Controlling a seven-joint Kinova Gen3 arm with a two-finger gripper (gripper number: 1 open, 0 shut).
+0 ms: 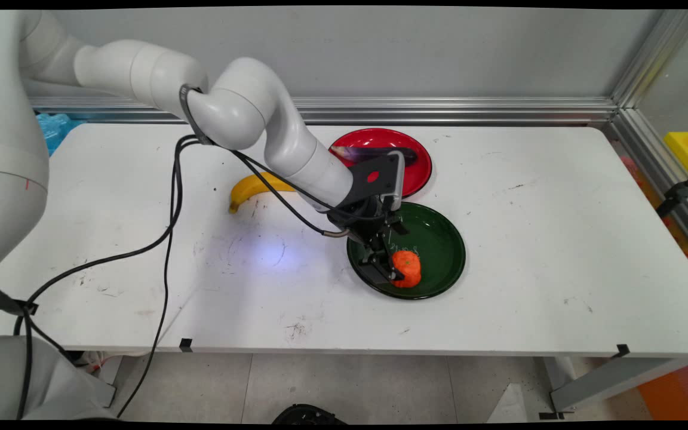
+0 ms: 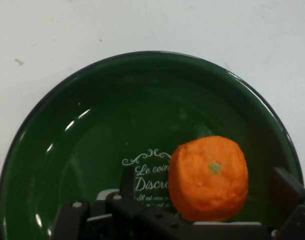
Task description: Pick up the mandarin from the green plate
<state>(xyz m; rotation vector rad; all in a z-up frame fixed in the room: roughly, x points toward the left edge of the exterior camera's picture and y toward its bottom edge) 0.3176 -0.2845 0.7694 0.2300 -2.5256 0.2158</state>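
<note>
From above, the gripper [image 1: 393, 270] reaches into the green plate [image 1: 439, 239] at the orange fruit [image 1: 408, 266], an eggplant [image 1: 374, 154] lies in the red plate [image 1: 407, 176] and a banana [image 1: 251, 188] sits on the table [image 1: 529, 239], while the hand view shows the orange fruit [image 2: 208, 177] in the green plate [image 2: 92, 150] between spread fingers [image 2: 287, 190] that stand clear of it.

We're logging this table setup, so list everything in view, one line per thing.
Orange: one, orange, on the green plate, between the gripper's fingers.
Green plate: one, dark green with white lettering, table centre-right.
Red plate: one, red, behind the green plate, toward the wall.
Eggplant: one, dark purple, on the red plate, partly hidden by the arm.
Banana: one, yellow, on the table left of the plates.
Table: one, white.
Gripper: one, black, lowered over the green plate, fingers either side of the orange.
</note>
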